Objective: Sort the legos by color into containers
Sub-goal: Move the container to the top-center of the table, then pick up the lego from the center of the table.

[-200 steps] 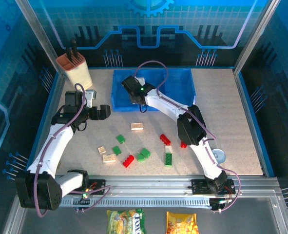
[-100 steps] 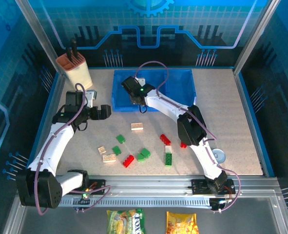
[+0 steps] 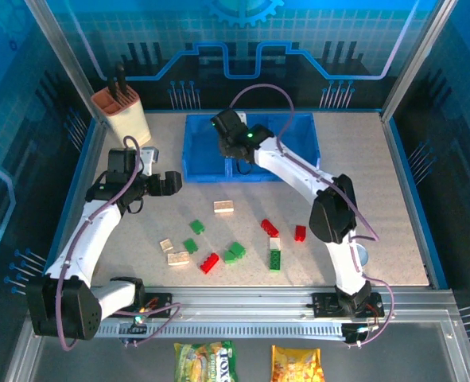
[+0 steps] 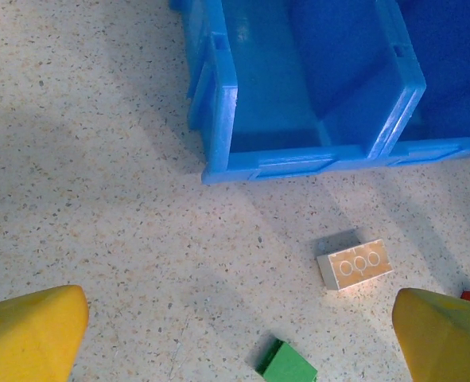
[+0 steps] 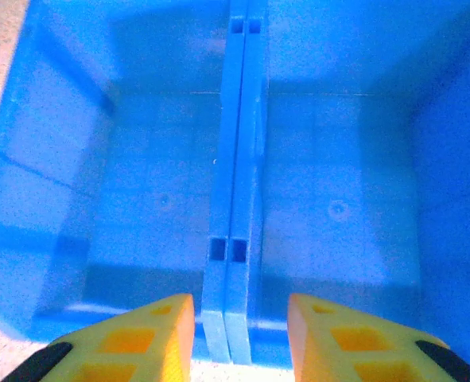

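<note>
Several legos lie loose on the table: a cream one (image 3: 223, 207), green ones (image 3: 196, 226) (image 3: 235, 253), red ones (image 3: 210, 263) (image 3: 269, 228) (image 3: 300, 232). The blue containers (image 3: 298, 151) stand at the back. My right gripper (image 3: 231, 147) hangs over them, open and holding nothing; in the right wrist view its fingers (image 5: 241, 318) stand either side of the wall (image 5: 235, 199) between two bins, whose floors look bare. My left gripper (image 3: 171, 183) is wide open to the left of the bins. From its wrist (image 4: 238, 342) I see the cream lego (image 4: 355, 264), a green lego (image 4: 286, 364) and the containers' front rim (image 4: 266, 163).
A beige knife block (image 3: 122, 111) stands at the back left corner. A small round tin (image 3: 359, 255) lies by the right arm's lower link. Two snack bags (image 3: 207, 360) (image 3: 297, 364) lie in front of the rail.
My right gripper has opened and risen, staying above the bins. Its elbow swung right, uncovering a red lego. The left arm has not moved.
</note>
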{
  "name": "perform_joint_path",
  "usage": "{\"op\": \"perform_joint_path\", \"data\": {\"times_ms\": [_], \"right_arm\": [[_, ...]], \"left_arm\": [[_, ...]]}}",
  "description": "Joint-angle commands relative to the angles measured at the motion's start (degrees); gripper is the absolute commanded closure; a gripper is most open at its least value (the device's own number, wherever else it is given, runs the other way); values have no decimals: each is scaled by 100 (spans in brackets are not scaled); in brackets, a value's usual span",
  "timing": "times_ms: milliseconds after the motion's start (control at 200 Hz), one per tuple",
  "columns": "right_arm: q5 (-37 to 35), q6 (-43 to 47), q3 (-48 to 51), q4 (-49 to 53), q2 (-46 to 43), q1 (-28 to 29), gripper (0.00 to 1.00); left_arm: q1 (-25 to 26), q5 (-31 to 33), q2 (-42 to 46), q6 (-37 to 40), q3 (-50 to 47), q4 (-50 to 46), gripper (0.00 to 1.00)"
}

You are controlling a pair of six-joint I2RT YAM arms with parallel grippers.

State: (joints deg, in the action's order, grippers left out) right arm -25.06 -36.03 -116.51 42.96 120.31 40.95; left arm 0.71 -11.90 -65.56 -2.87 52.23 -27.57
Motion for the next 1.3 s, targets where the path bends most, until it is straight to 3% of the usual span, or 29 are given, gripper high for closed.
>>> {"op": "perform_joint_path", "data": {"times_ms": [0,340,765,1296], "right_arm": [[539,433,331,234,-456,-137,63],[1184,1319,1864,764,-1848,-331,63],[1518,2042,3602,1603,-2774,-310,59],[1621,1830,4553,1209,-2442,227,58]], "left_arm": [[43,-67,115,59,-67,6,1],[43,-39,148,117,-46,-29,1],[43,-69,0,147,18,-56,1],[42,-93,-82,147,33,-90,1]]}}
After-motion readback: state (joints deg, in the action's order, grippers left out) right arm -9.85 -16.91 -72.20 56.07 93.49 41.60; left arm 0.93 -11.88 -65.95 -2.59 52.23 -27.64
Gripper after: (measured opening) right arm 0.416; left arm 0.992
